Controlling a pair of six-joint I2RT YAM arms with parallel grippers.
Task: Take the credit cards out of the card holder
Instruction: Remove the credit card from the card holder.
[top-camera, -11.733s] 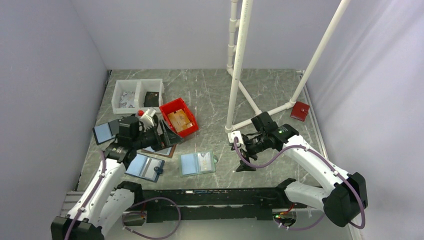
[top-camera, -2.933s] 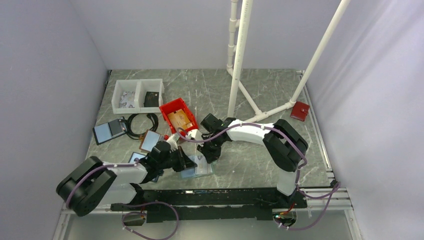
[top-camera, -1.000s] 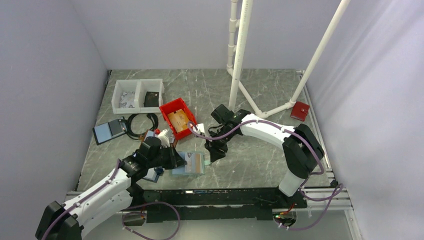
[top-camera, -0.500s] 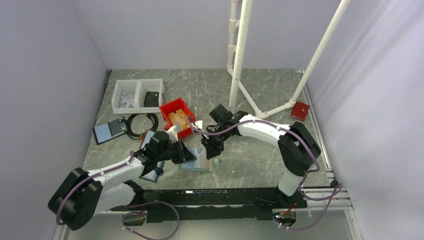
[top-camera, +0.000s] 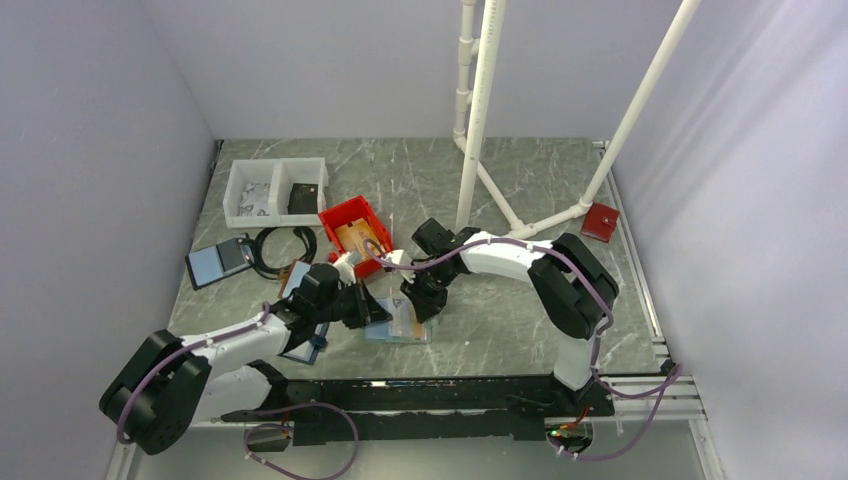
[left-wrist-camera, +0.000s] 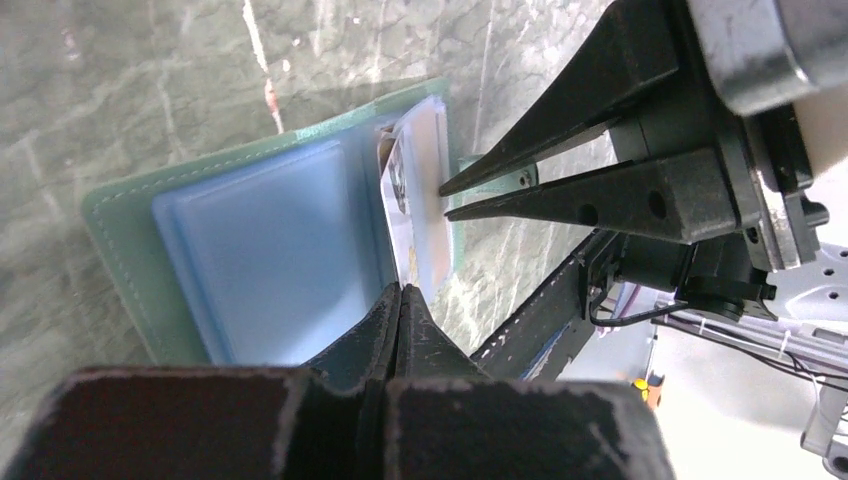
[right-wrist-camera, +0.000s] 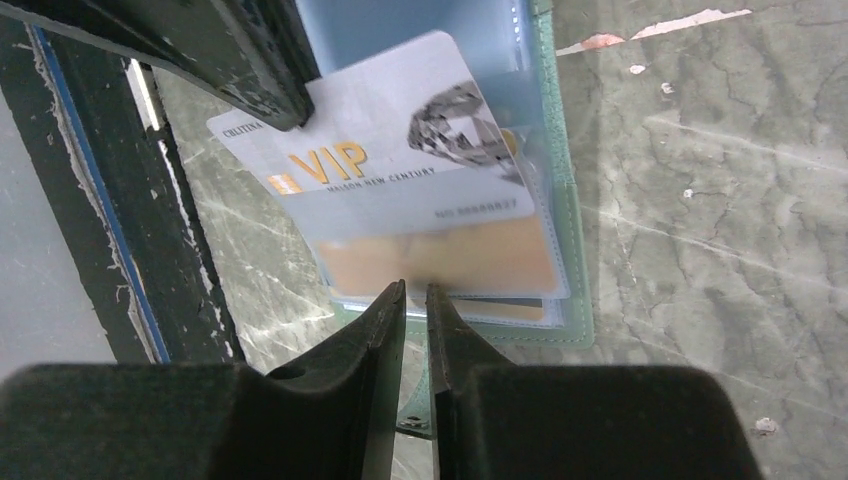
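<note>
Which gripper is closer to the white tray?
Left. The left gripper is over the left half of the card holder, toward the white tray; the right gripper is at its right edge, farther off.

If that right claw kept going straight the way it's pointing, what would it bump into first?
Most likely the edge of the orange-tan card in the card holder, just ahead of the right gripper, though depth is unclear.
</note>
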